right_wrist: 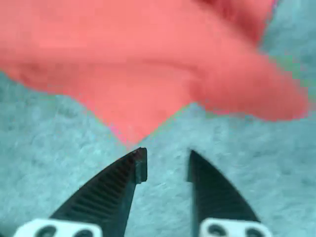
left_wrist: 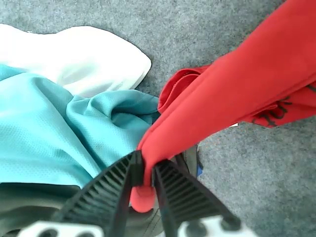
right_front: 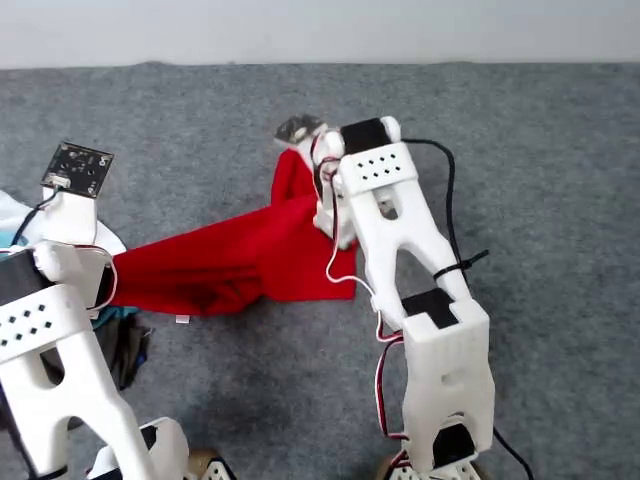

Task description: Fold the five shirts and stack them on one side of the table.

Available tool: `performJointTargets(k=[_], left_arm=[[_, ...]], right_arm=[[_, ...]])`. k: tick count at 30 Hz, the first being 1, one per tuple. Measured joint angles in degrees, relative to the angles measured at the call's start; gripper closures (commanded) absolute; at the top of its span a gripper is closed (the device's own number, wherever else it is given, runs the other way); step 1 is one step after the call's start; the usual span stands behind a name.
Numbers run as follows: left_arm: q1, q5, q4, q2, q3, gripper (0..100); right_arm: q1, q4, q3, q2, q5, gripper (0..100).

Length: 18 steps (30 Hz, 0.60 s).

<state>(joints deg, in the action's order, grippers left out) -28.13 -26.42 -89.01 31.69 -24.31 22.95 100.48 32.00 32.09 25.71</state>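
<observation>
Edge of red shirt (right_front: 230, 265) in left gripper (left_wrist: 145, 165); right gripper (right_wrist: 166, 159) spread.

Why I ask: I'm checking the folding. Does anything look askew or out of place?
The red shirt lies bunched and pulled into a crooked strip, one end pinched in the left gripper. Beside it the teal shirt and white shirt sit crumpled, not folded.

The red shirt (left_wrist: 237, 94) bears dark print (left_wrist: 274, 117), perhaps lettering, unreadable

Matt, soft cloth on the red shirt (left_wrist: 237, 89); teal shirt (left_wrist: 44, 133) finely meshed, faintly shiny; worktop (right_front: 540, 130) rough, perhaps carpet; fingers (left_wrist: 108, 185) ribbed black plastic.
</observation>
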Motion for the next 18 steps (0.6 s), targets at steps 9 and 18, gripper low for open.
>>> performJointTargets(k=[9, 18], left_arm=[[0.00, 0.00, 0.00, 0.00, 0.00, 99], [0.00, 0.00, 0.00, 0.00, 0.00, 99]], right_arm=[[6.77, -0.26, -5.54, 0.44, 0.00, 78.3], [8.62, -1.49, -5.54, 9.14, 0.00, 78.4]])
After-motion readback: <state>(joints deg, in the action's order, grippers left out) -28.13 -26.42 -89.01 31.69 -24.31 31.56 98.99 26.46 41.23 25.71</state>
